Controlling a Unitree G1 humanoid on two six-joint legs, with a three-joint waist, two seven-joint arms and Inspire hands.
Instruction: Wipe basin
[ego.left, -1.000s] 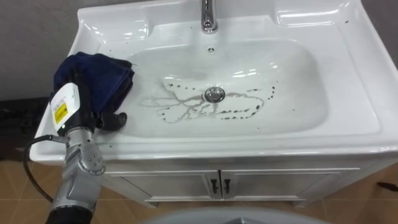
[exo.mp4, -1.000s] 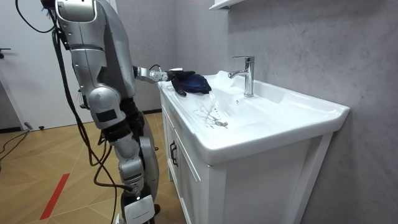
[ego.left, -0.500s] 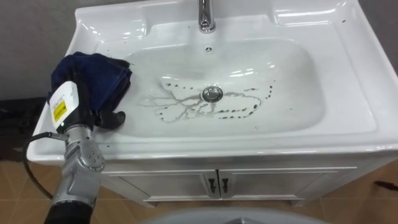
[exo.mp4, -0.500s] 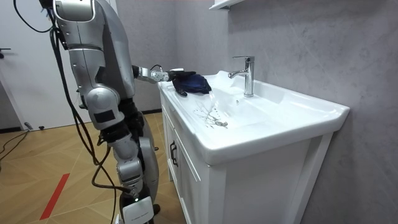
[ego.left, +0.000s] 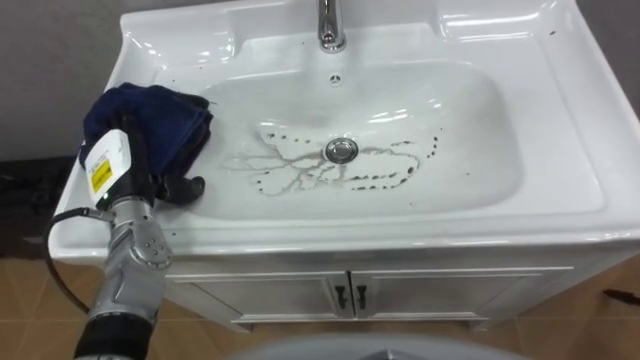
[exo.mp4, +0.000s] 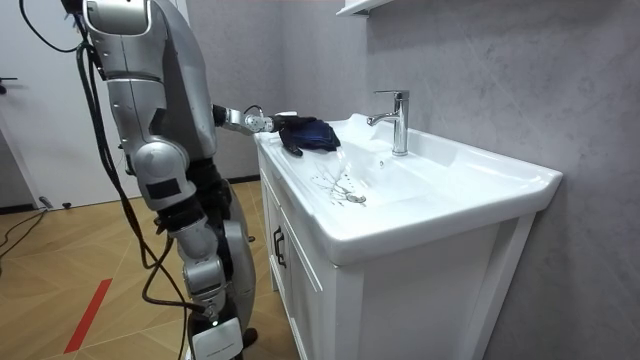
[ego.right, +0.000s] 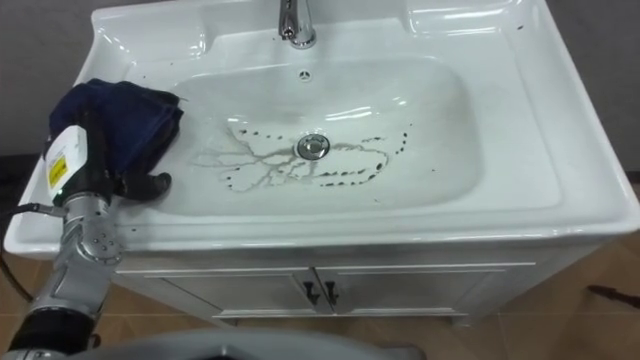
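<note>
A white basin (ego.left: 565, 140) is set in a vanity top, with dark dirt streaks and dots (ego.left: 300, 175) around the drain (ego.left: 341, 150). A bunched dark blue cloth (ego.left: 160, 115) lies on the basin's left rim, partly over the bowl's edge. My left hand (ego.left: 125, 165) comes in from the lower left and rests against the near side of the cloth. In the room view I stand in front of the basin, left arm stretched out to the cloth (exo.mp4: 310, 130).
A chrome tap (ego.left: 330, 25) stands at the back centre of the basin. Below the rim are white cabinet doors (ego.left: 350, 295) with dark handles. A grey wall runs behind the basin (exo.mp4: 480, 70), and wooden floor (exo.mp4: 60, 270) lies around me.
My left hand has edged slightly to the right at the cloth. The cloth and the dirt in the bowl lie as before.
</note>
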